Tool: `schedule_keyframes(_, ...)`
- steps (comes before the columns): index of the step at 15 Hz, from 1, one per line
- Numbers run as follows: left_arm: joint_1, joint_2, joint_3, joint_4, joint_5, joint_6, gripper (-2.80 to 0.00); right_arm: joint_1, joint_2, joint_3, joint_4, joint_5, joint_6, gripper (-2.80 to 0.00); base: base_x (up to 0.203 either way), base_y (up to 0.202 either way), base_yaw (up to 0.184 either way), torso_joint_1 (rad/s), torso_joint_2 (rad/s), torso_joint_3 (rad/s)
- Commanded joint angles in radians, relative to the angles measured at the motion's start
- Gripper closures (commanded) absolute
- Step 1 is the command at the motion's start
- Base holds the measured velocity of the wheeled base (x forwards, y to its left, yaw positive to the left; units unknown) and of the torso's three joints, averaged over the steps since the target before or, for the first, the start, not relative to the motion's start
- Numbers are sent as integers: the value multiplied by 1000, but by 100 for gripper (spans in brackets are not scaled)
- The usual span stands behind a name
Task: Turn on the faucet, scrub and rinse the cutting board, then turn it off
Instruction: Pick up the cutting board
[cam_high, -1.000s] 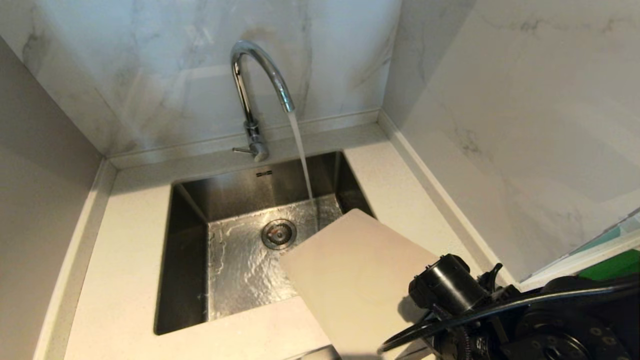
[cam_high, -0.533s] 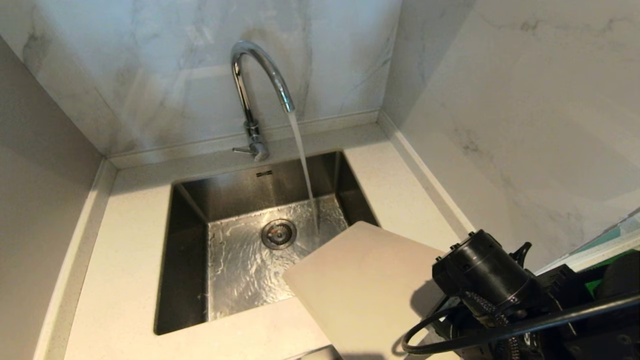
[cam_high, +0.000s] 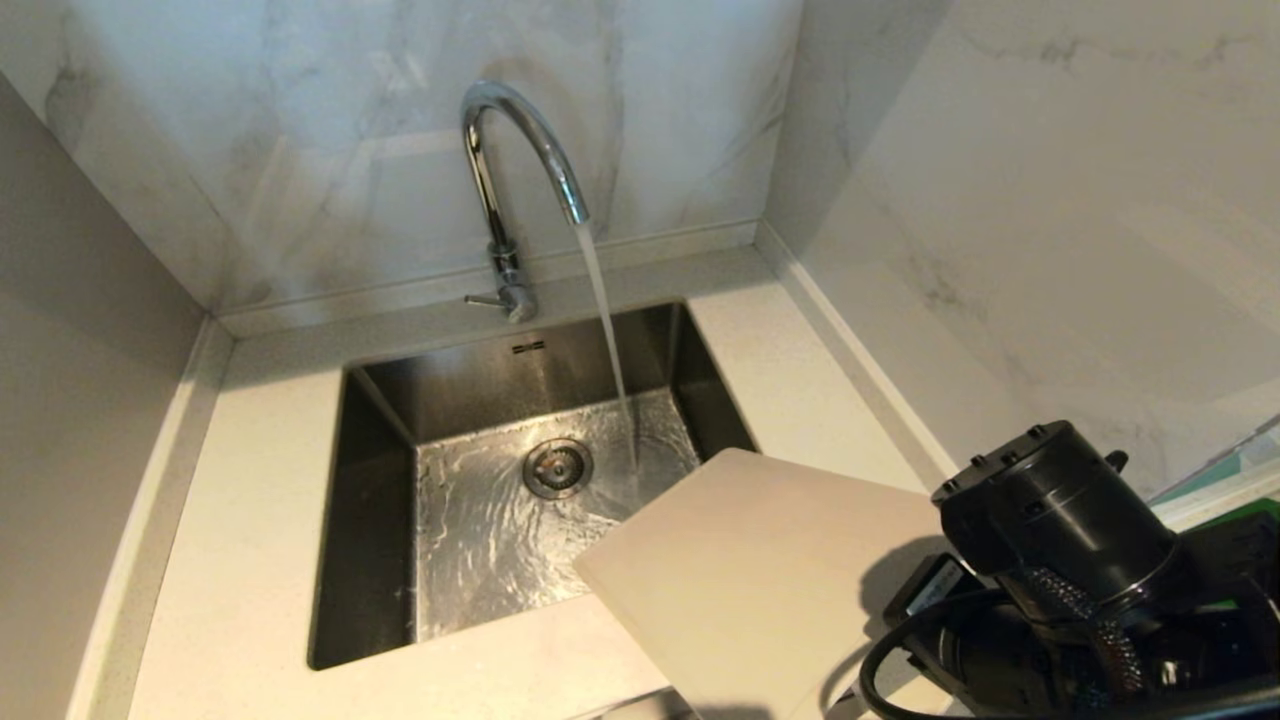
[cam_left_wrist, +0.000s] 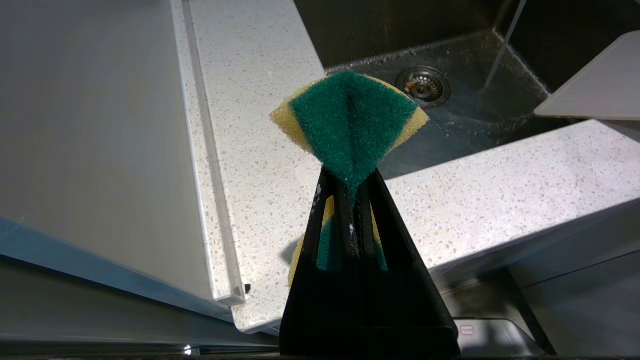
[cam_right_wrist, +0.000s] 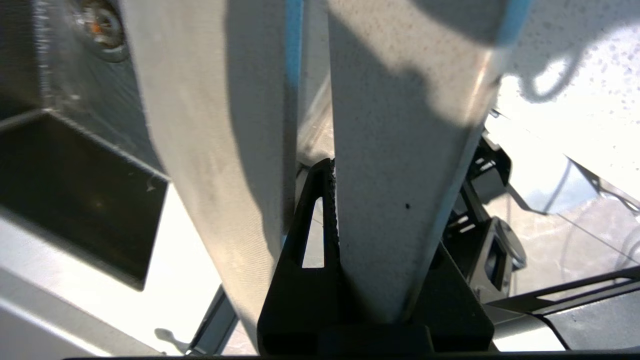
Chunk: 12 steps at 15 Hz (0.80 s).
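Note:
The chrome faucet (cam_high: 515, 170) stands behind the steel sink (cam_high: 380, 520), and water runs from its spout to the sink floor. The off-white cutting board (cam_high: 760, 580) hangs tilted over the sink's near right corner, its far corner just clear of the stream. My right gripper (cam_right_wrist: 372, 190) is shut on the board's (cam_right_wrist: 400, 150) end; in the head view only the right arm's black wrist (cam_high: 1060, 530) shows. My left gripper (cam_left_wrist: 350, 185) is shut on a green and yellow sponge (cam_left_wrist: 350, 120), over the counter (cam_left_wrist: 260, 165) left of the sink, out of the head view.
Marble walls close in behind the sink and on the right (cam_high: 1000, 200). A pale panel (cam_high: 80, 350) stands on the left. Speckled counter (cam_high: 260, 500) rings the sink. The drain (cam_high: 557, 467) lies mid-sink. A black cable (cam_high: 900, 650) loops under the right wrist.
The right arm has risen and swung right in the head view. The board has drawn back and right, its far corner moving away from the stream. Water keeps running.

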Motion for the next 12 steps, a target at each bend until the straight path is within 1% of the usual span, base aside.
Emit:
schedule_keyframes(1,0,-2,2,-1,0,0,0,0,-56,-9,2,-4,-19,0,0,0,0,0,0,0)
schedule_keyframes(3,0,-2,2,-1,0,0,0,0,-99,-13,1,-4,-66,0,0,0,0,0,0,0)
schedule_keyframes(8,0,-2,2,-1,0,0,0,0,-165,-24,11,-1,-140,0,0,0,0,0,0,0)
schedule_keyframes(12,0,-2,2,-1,0,1,0,0,-192,-64,57,-1,-157,0,0,0,0,0,0,0)
